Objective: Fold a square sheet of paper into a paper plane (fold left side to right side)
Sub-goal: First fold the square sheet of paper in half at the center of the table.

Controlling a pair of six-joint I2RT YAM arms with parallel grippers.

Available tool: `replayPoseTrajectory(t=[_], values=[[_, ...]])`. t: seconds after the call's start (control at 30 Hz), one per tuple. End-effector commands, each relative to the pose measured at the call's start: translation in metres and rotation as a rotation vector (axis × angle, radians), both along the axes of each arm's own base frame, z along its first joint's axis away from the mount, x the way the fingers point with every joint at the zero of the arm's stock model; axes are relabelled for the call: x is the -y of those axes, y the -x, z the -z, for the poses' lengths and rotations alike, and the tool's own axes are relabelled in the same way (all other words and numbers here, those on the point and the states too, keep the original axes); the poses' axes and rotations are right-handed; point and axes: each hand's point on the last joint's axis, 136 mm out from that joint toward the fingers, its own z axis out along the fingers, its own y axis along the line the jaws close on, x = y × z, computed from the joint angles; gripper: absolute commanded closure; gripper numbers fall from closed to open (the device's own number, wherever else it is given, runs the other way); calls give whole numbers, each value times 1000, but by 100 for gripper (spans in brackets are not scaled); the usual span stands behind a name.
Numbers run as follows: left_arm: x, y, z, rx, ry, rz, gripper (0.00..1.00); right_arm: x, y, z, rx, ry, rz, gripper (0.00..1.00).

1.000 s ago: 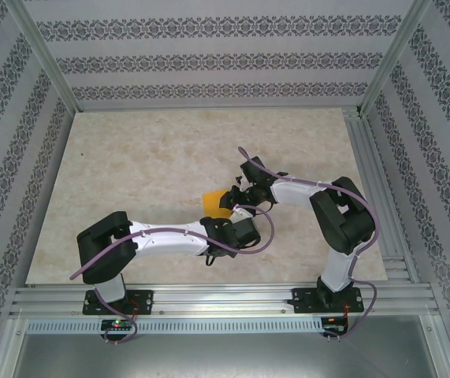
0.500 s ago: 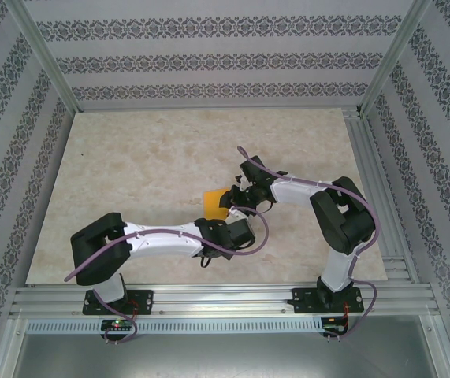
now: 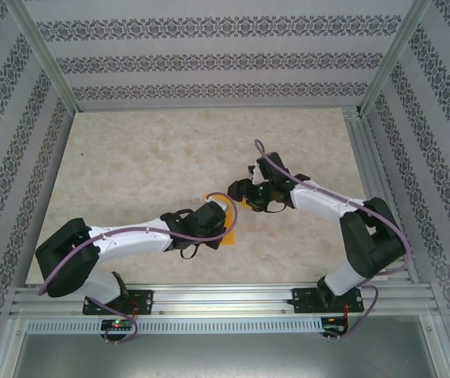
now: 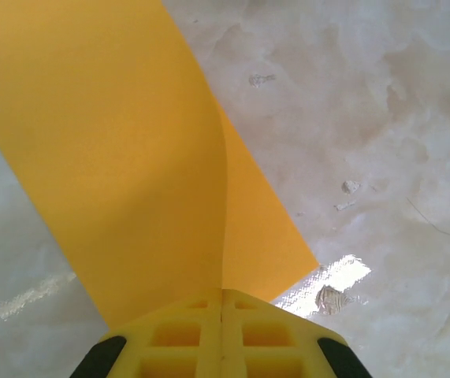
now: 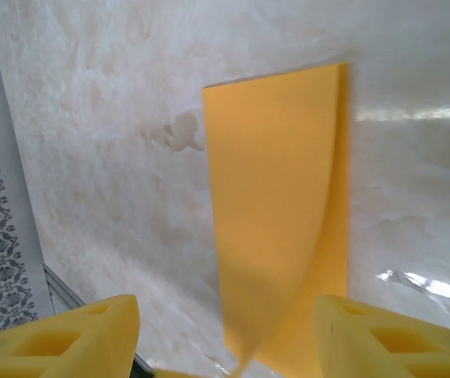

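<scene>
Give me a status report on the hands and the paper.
Left hand shut on paper. Right hand open over it. Paper folded over, top flap bowed, not pressed flat. Nothing seen in the way.

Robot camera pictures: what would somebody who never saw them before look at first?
The bright orange-yellow paper catches the eye first. It lies folded over on itself near the middle of the pale marbled table. The left gripper is shut on it, lifting the top layer, and the right gripper hovers open over it from the opposite side.
</scene>
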Motion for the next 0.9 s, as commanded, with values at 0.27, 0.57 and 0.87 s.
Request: replayPoseTrajectory(t=[0.27,0.57,0.87], values=[[-1,-19,-21,-38,226,-34,97,-18,49,30,-22,-35,-66,78],[-16,-22,-8,-65,172,-61,97,-27,77,68,-108,52,-88,84],[-27,-23,3,-84,108,-79,95,-18,87,85,-143,151,-108,83]])
